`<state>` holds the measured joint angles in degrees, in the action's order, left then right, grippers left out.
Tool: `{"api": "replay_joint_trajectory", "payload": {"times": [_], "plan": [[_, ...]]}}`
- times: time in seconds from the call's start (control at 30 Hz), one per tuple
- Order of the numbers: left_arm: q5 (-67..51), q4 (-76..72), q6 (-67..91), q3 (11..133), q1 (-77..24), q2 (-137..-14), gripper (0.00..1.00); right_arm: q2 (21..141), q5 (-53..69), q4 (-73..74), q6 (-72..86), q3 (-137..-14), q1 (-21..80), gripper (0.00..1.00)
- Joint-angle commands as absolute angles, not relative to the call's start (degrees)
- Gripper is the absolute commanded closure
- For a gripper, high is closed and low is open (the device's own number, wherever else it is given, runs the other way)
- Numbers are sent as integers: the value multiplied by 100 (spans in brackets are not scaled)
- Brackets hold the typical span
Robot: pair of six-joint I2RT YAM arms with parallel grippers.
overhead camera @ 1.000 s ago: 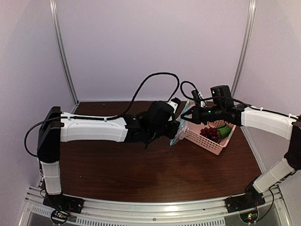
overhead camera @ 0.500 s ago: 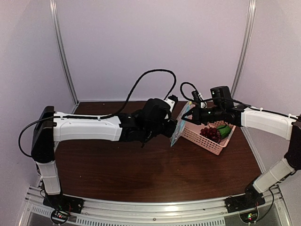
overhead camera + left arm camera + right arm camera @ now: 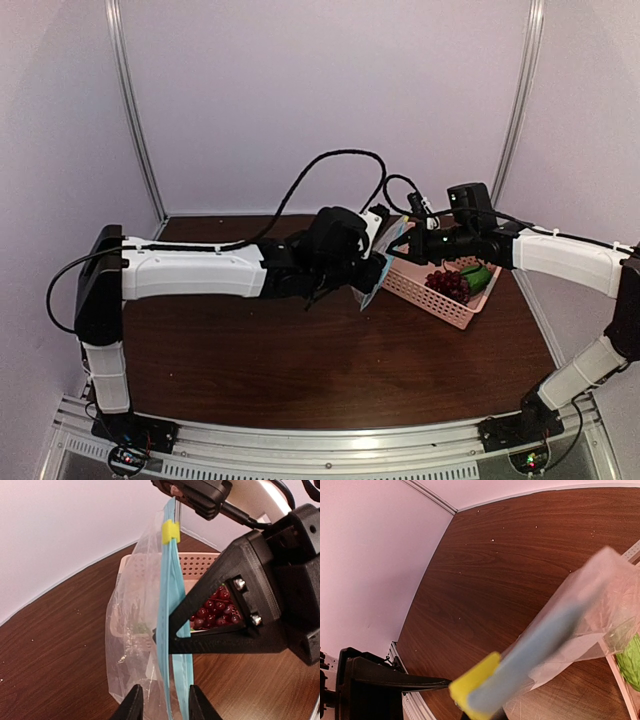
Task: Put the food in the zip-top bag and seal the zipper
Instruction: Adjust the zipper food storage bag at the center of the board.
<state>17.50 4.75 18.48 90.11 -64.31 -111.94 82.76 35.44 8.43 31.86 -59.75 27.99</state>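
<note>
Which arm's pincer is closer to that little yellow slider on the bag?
Right. The right pincer pinches the bag edge well below the yellow slider; the left pincer, open, straddles the blue zipper strip farther down.

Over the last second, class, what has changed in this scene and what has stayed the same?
The left gripper has opened, easing off the zipper, which now hangs between its parted fingers. The right gripper stays shut on the upper edge of the zip-top bag. The grapes and green vegetable remain in the pink basket.
</note>
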Motion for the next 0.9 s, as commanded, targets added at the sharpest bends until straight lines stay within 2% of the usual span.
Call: {"api": "replay_joint_trajectory", "payload": {"times": [0.0,0.4,0.67,0.87], "plan": [[1832,493,1836,9249,-6358,-11349,69,8135,3468,842,3179,-5877,2815,100],[1812,603,1932,9320,-6197,-11650,75,8122,3699,663,3281,-5784,2813,100],[2186,644,1801,9107,-6169,-11315,98,8043,3481,810,3099,-5733,2813,100],[2150,602,1598,8783,-6106,-10869,100,8033,3342,866,2980,-5704,2813,100]]}}
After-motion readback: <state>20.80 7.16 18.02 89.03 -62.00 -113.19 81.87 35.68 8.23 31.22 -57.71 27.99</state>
